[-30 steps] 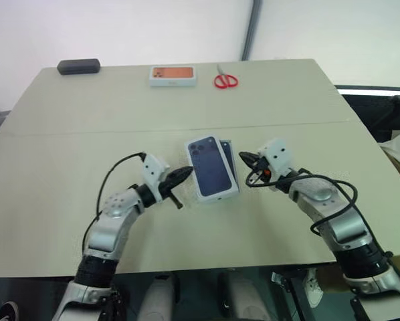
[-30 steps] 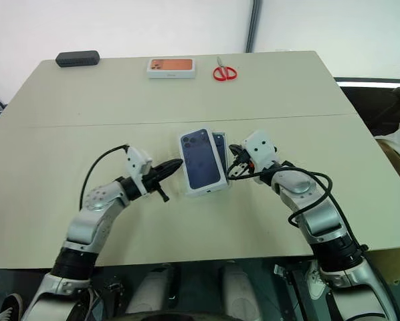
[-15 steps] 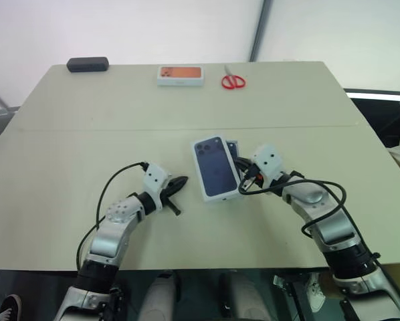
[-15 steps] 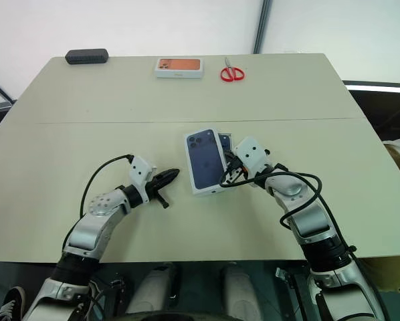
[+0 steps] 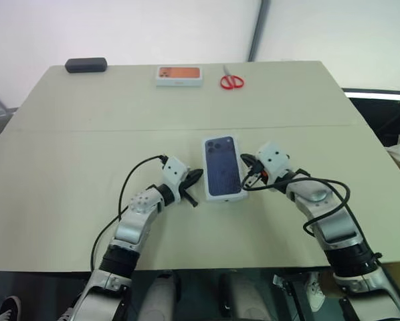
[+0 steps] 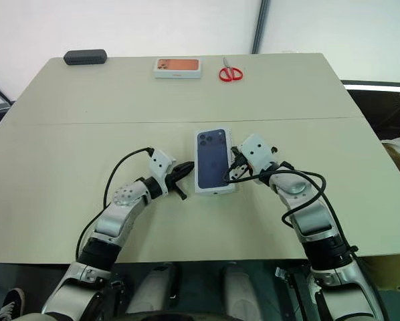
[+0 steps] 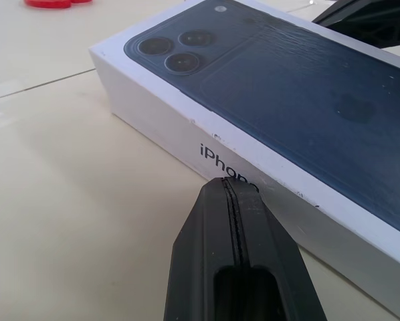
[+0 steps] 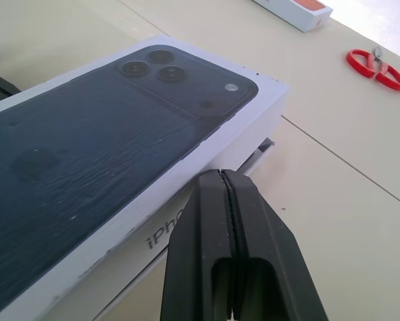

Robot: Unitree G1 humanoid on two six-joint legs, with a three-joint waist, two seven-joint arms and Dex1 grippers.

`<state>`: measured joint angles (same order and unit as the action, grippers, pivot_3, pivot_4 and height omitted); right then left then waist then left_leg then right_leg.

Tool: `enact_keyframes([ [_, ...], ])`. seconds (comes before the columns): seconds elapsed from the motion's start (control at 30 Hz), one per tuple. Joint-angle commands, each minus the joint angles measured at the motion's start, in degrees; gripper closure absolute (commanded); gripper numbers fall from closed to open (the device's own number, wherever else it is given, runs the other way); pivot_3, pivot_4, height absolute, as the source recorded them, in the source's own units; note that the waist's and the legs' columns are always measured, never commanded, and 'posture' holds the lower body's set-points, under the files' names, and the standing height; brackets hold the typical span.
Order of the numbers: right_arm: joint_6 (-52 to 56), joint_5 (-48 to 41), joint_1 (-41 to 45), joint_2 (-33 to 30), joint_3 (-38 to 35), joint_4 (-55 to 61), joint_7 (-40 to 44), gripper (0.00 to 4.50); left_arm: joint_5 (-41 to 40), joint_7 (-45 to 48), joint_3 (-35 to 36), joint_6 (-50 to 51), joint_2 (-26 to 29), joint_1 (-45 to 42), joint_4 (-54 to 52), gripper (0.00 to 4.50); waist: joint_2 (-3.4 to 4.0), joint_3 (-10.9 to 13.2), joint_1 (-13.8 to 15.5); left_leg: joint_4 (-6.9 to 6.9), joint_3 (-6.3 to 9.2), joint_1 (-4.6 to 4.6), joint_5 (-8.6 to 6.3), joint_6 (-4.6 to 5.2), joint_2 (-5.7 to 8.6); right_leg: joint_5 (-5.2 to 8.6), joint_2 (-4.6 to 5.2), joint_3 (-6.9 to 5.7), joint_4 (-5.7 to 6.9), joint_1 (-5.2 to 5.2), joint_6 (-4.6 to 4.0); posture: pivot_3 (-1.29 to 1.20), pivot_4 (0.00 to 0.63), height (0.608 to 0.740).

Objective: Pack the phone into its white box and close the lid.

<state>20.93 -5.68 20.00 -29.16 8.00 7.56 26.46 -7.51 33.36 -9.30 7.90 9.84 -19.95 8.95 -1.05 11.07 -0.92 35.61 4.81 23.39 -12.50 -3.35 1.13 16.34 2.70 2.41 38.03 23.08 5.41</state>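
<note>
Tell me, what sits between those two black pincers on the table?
The lid, its dark blue phone picture facing up, lies between the left pincer and the right pincer, as the head views show. Both pincers are shut.

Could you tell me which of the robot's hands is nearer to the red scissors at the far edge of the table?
Right. The right hand sits against the lid's right side, more nearly below the red scissors; the left hand is at the lid's left side, farther off.

A dark blue phone picture is shown on the white lid. Red scissors and a black case are seen on the beige counter.
</note>
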Motion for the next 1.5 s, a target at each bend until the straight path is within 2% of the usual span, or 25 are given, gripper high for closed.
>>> enact_keyframes([
  [0.03,-0.35,0.59,0.7,1.13,-1.13,0.35,-0.33,4.48,-2.06,0.17,1.32,-0.23,-1.07,-1.78,-1.48,4.5,0.0,0.0,0.07,0.0,0.0,0.0,0.0,0.0,0.0,0.0,0.0,0.0,0.0,0.0,0.0,0.0,0.15,0.74],
  [0.43,-0.07,3.45,1.27,3.11,-0.51,-1.92,-0.99,4.48,-2.58,-0.33,2.13,0.37,-2.26,-2.61,-1.57,4.5,0.0,0.0,0.1,0.04,-0.01,0.01,0.0,0.0,0.01,0.0,0.01,0.0,0.0,-0.01,0.0,0.0,0.15,0.74],
  [0.9,-0.9,5.15,3.85,5.22,-1.5,-5.62,-2.25,4.48,-2.62,-1.28,2.99,-0.6,-3.18,-7.41,4.12,4.5,0.0,0.0,0.07,0.06,-0.01,0.01,0.0,0.0,0.02,-0.01,0.0,0.0,0.03,0.0,0.01,0.0,0.15,0.74],
  [1.5,-1.25,6.15,4.91,6.09,-1.89,-8.28,-2.88,4.48,-2.39,-0.17,2.46,0.68,-4.27,-7.06,3.76,4.5,0.0,0.0,0.11,0.07,-0.02,0.01,0.0,0.0,0.04,-0.01,0.02,0.0,0.04,-0.01,0.02,0.0,0.15,0.74],
])
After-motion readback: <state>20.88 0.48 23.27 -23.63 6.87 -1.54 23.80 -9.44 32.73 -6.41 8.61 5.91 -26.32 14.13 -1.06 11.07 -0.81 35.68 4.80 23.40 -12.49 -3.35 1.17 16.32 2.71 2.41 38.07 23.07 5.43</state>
